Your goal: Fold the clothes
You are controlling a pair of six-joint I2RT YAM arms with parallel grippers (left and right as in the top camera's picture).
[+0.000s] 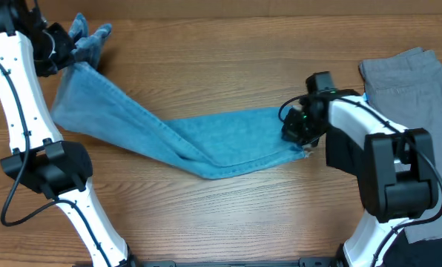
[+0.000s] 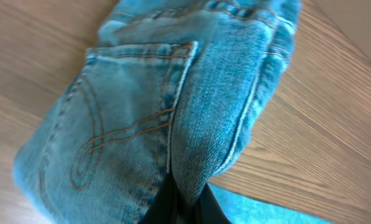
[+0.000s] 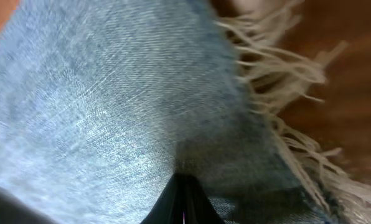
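The clothes here are light blue denim jeans point(image 1: 176, 137), stretched across the table from upper left to centre right. My left gripper point(image 1: 71, 53) holds the waist end lifted at the far left. In the left wrist view a stitched back pocket point(image 2: 120, 124) faces the camera, and the left gripper point(image 2: 184, 208) is shut on a fold of denim. My right gripper point(image 1: 299, 130) pinches the leg end. In the right wrist view it point(image 3: 184, 202) is shut on the cloth beside the frayed hem point(image 3: 285, 124).
A grey garment point(image 1: 406, 81) lies flat at the table's right edge, just beyond the right arm. Bare wooden table point(image 1: 228, 59) shows behind and in front of the jeans.
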